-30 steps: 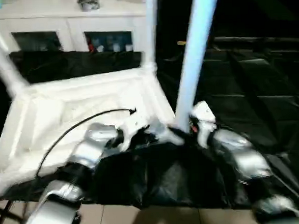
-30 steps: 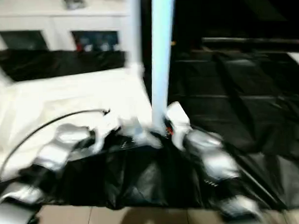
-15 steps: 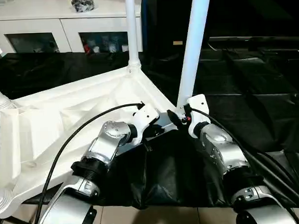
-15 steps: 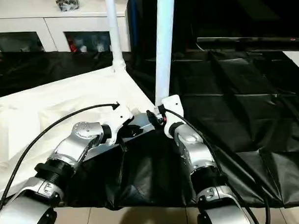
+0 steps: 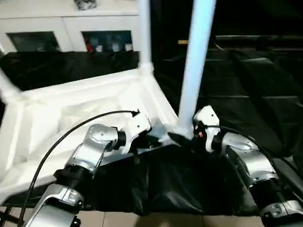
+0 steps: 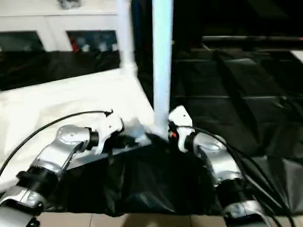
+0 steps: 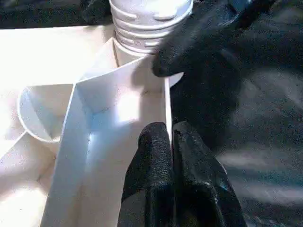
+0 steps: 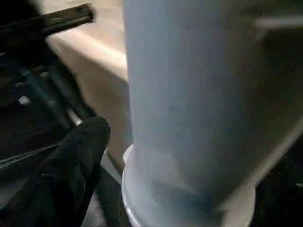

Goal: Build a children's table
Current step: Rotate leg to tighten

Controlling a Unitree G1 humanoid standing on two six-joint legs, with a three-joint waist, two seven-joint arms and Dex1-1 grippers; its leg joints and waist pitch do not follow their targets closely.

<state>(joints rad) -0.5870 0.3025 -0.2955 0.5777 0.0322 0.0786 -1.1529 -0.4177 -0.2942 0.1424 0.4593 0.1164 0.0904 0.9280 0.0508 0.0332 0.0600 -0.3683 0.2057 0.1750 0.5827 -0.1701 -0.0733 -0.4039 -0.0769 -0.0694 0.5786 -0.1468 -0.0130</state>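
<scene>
The children's table lies upside down on black cloth, its white ribbed top (image 5: 67, 116) facing up. Three white legs stand in corner sockets: one at the near right corner (image 5: 194, 62), one at the far right (image 5: 144, 29), one at the far left (image 5: 1, 79). My left gripper (image 5: 151, 139) is shut on the thin rim wall (image 7: 166, 101) of the top, just beside the near right socket. My right gripper (image 5: 181, 136) is at the foot of the near right leg (image 8: 189, 94). It is open, and one black finger (image 8: 80, 151) stands a little off the tube.
A white cabinet (image 5: 63, 22) with glass doors stands behind the table top. Black cloth (image 5: 250, 90) covers the surface to the right and drapes over the front edge. Tiled floor (image 5: 120, 221) shows below. A black cable (image 5: 58, 141) arcs over my left forearm.
The head camera has swung, so the whole picture has shifted. Both grippers stay at the near right corner, the left on the rim, the right at the leg's foot.
</scene>
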